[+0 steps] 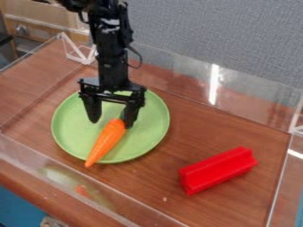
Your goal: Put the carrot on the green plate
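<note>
With jaws spread wide and empty, gripper [112, 113] hangs over green plate [71, 124]; carrot [105, 143] lies on plate, tip overhanging rim; red block [218, 169] well apart.

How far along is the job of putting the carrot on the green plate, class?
Done: the carrot lies on the green plate, its tip reaching over the front rim. In hand: nothing; the gripper stands open just above the carrot's stem end. Left: only to lift the arm clear.
</note>
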Controlling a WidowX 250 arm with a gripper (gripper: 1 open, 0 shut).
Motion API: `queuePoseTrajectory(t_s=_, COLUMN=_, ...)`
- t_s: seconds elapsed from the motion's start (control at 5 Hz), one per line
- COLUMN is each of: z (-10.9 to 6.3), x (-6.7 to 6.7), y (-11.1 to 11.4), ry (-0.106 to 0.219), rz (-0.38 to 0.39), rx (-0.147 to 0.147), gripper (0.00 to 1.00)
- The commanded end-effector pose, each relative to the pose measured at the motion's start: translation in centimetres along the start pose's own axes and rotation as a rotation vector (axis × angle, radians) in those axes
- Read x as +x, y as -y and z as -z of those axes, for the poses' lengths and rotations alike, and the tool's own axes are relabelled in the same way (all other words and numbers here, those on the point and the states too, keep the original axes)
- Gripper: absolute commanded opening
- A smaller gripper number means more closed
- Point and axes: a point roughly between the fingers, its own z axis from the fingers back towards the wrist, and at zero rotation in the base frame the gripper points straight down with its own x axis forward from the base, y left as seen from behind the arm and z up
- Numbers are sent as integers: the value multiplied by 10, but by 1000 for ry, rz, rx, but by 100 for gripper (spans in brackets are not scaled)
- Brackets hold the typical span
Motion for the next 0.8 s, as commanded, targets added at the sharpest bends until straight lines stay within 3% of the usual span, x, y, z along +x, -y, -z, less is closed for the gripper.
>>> queuePoseTrajectory(t_s=0.0, z=-1, x=10, y=-5, ry=31, rz=-66, rx=-7, gripper=100)
queuePoseTrajectory(t_s=0.2, z=2, x=18, y=-15, ry=32, rz=-147, rx=-13, gripper=100)
queuePoseTrajectory(t_s=0.6, z=6, x=14, y=-29, ry=32, rz=-209, rx=-18, gripper=100)
